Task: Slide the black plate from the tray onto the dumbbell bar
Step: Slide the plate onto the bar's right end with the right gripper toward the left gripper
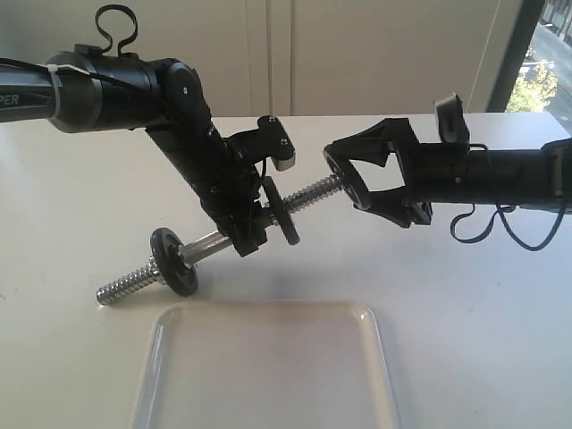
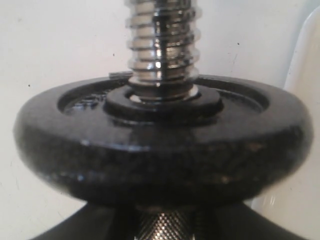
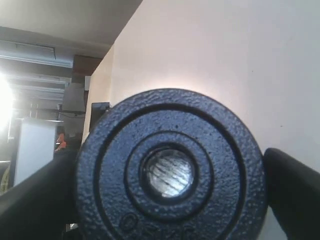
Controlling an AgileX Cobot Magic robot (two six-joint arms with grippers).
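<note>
My left gripper (image 1: 243,234) is shut on the smooth middle of the dumbbell bar (image 1: 210,243) and holds it tilted above the table. Two black discs sit on the bar, one (image 1: 174,259) toward the low end and one (image 1: 281,211) just past the gripper. The left wrist view shows a disc (image 2: 160,150) with the threaded end (image 2: 161,40) beyond it. My right gripper (image 1: 350,179) is shut on the black plate (image 3: 170,167) at the bar's raised threaded tip. The bar's end (image 3: 168,173) fills the plate's centre hole. The clear tray (image 1: 375,332) lies below with nothing in it.
The white table (image 1: 483,304) runs to a wall behind and a window at the far right. A loop of cable (image 1: 500,234) hangs under the right arm. The tray's rim (image 2: 306,75) shows beside the bar in the left wrist view.
</note>
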